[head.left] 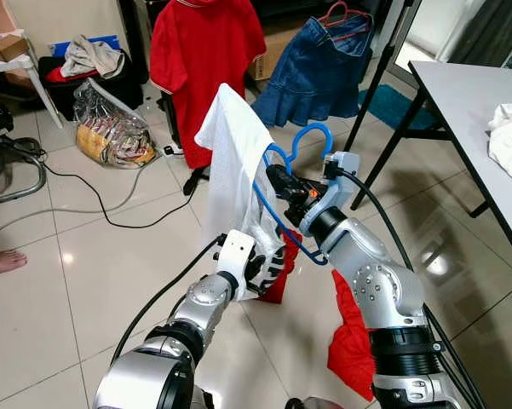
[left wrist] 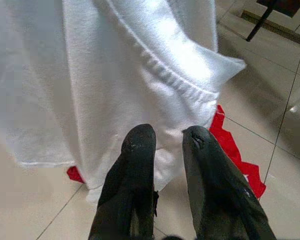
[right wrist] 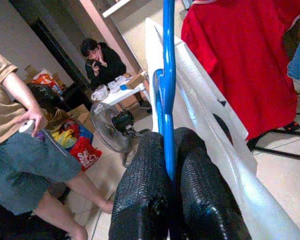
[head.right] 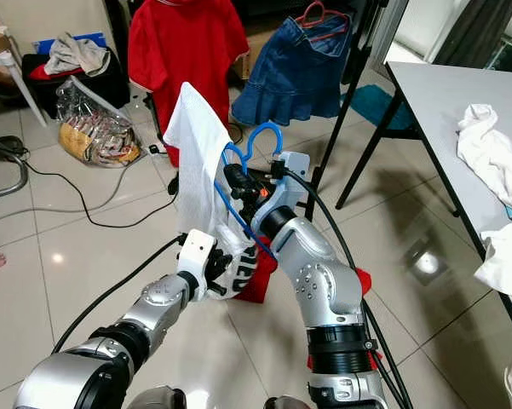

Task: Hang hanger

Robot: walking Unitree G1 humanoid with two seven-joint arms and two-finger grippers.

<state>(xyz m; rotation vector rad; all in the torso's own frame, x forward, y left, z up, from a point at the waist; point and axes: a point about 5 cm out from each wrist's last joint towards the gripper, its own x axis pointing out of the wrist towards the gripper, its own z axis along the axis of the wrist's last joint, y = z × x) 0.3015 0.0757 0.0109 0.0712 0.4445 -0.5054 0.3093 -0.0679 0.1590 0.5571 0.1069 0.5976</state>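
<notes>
A blue wire hanger carries a white garment and is held up in front of me. My right gripper is shut on the hanger's blue wire, just below the hook. The garment hangs down on the left side of that gripper. My left gripper is low at the garment's bottom hem. Its fingers stand slightly apart with nothing between them. Farther back, a red shirt and a denim skirt hang on a rack.
A grey table with white cloths stands at the right. Red cloth lies on the tiles below my arms. A plastic bag, a fan, cables and a person's bare foot are at the left. Two people are nearby.
</notes>
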